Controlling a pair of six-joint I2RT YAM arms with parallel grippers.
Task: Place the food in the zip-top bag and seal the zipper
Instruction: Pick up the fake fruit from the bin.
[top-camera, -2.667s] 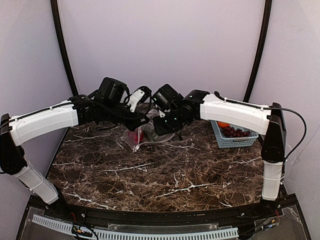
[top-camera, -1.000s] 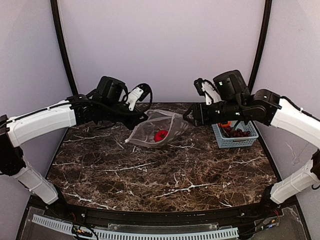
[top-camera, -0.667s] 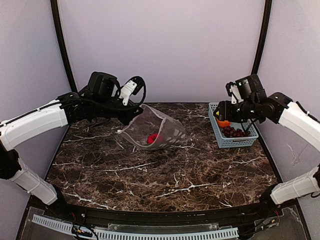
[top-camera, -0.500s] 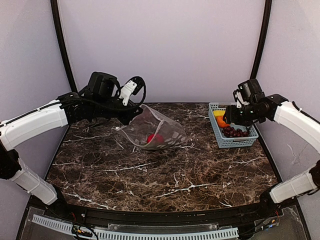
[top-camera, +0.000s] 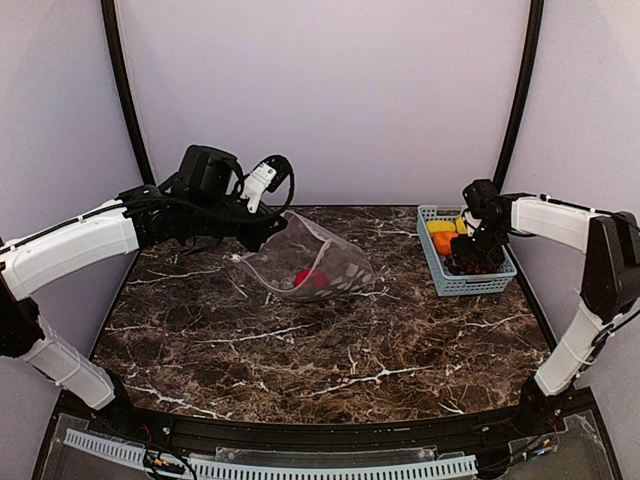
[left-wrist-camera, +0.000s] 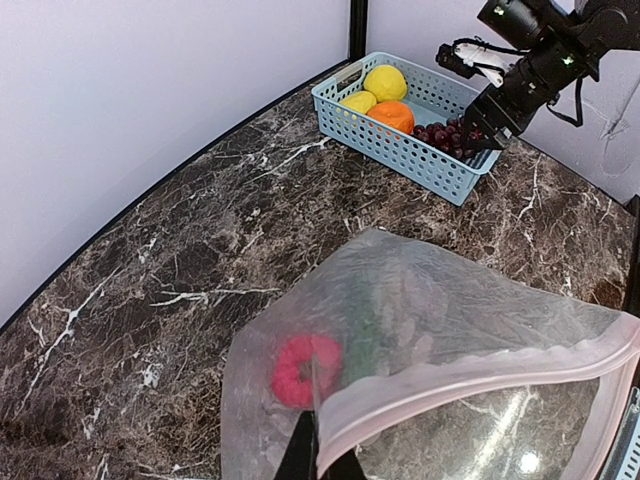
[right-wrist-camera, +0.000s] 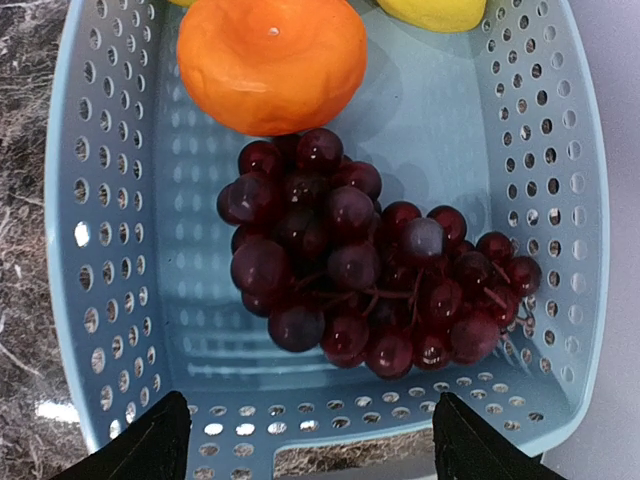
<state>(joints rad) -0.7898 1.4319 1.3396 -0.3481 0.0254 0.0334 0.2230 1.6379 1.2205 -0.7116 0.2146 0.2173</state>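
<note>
The clear zip-top bag (top-camera: 325, 262) lies on the marble with its mouth lifted. My left gripper (left-wrist-camera: 320, 458) is shut on the bag's mouth edge, right at the whitish-pink zipper (left-wrist-camera: 480, 365). A red apple (left-wrist-camera: 305, 368) and a green piece (left-wrist-camera: 375, 335) show through the plastic. My right gripper (right-wrist-camera: 312, 450) hangs open over the near end of the blue basket (right-wrist-camera: 110, 220), just above the dark purple grape bunch (right-wrist-camera: 360, 280). An orange piece (right-wrist-camera: 272, 60) and a yellow lemon (right-wrist-camera: 430, 10) lie beyond the grapes. Nothing is between the right fingers.
The basket (top-camera: 470, 283) stands at the table's right rear, close to the black frame post (top-camera: 510, 110). In the top view, the left gripper (top-camera: 272, 226) holds the bag at centre rear, and the right gripper (top-camera: 470, 252) dips into the basket.
My right arm swung away from the bag to the basket and lowered over the grapes, its jaws spreading wider. The left gripper kept its hold on the bag, which sagged onto the table.
</note>
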